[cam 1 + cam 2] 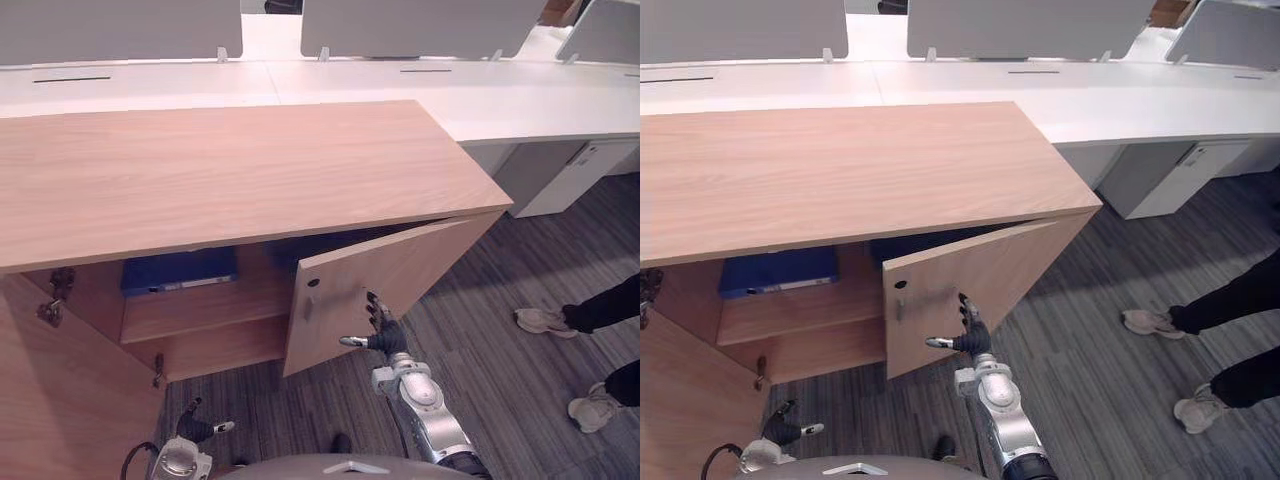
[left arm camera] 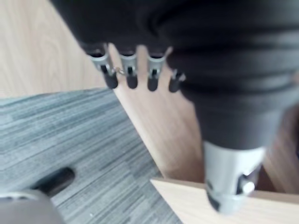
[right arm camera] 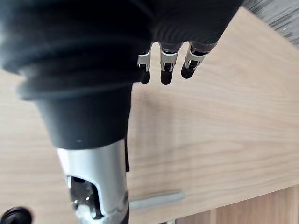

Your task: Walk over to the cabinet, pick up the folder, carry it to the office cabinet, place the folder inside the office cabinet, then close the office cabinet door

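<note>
Grey carpet, desks behind, wooden office cabinet (image 1: 230, 170) gaping open. The blue folder (image 1: 180, 270) is lying on the shelf inside. I'm holding my right hand (image 1: 383, 338) flat-fingered at the right door (image 1: 410, 270), likely to push it closed. My left hand (image 1: 195, 428) is hanging low, fingers relaxed, holding nothing.

Grey striped carpet (image 1: 520, 270), long white desks (image 1: 520, 100), grey divider panels (image 1: 420, 25), perhaps a white drawer unit (image 1: 575, 175) beneath
</note>
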Available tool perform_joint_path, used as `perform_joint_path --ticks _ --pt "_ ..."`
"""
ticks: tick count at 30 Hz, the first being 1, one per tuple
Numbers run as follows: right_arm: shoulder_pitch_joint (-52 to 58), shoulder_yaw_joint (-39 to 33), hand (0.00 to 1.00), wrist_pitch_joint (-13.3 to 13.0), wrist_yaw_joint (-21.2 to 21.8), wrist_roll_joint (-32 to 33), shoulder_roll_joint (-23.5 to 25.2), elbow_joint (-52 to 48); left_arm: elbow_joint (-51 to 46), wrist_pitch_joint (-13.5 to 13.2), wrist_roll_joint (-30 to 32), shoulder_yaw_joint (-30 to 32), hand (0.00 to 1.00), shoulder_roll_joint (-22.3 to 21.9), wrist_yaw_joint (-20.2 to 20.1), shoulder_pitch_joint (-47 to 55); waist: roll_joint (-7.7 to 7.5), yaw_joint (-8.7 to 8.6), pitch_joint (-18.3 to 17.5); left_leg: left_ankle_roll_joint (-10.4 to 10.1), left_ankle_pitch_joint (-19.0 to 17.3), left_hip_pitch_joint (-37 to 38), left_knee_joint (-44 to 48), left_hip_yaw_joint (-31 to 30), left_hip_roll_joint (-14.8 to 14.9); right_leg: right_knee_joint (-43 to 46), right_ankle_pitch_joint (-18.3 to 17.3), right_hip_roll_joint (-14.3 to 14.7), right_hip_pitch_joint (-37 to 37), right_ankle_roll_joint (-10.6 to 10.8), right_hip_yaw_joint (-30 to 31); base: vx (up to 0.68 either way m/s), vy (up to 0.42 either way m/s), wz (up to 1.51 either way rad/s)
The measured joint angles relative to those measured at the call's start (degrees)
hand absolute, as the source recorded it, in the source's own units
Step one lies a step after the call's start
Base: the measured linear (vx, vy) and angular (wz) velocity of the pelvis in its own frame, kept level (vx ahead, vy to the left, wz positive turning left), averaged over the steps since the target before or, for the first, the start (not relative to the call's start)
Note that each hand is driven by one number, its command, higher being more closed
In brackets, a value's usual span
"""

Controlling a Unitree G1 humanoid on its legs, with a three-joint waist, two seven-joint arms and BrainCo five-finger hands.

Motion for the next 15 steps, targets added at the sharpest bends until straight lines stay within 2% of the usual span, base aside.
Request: perform_joint_path --ticks 6,10,15 --pt "1.50 -4.34 0.00 0.69 -0.91 -6.30 1.23 9.89 -0.06 0.02 0.01 0.20 0.00 -0.54 0.40 -0.07 0.06 -0.19 0.04 0.01 0.19 0.23 -0.16 -1.54 0.03 -0.01 -0.24 -0.01 0.66 0.37 -1.18 0.02 -0.008 0.14" --pt "2.39 -5.57 0.00 1.34 -1.02 -6.80 2.48 17.84 -0.06 0.02 0.00 0.50 0.00 -0.85 0.42 -0.07 -0.02 -0.18 -0.02 0.01 0.19 0.30 -0.18 -1.77 -0.01 0.04 -0.24 -0.11 1.21 0.37 -1.18 -0.05 -0.008 0.03" --pt "3.54 -6.69 0.00 3.35 -2.14 -8.96 3.38 26.16 0.03 0.04 -0.52 0.49 0.00 -0.98 0.43 0.14 0.04 -0.30 0.01 -0.06 0.45 2.02 -0.41 -1.24 0.01 0.54 -0.29 -0.12 2.30 0.43 -0.61 -0.06 -0.017 -0.04"
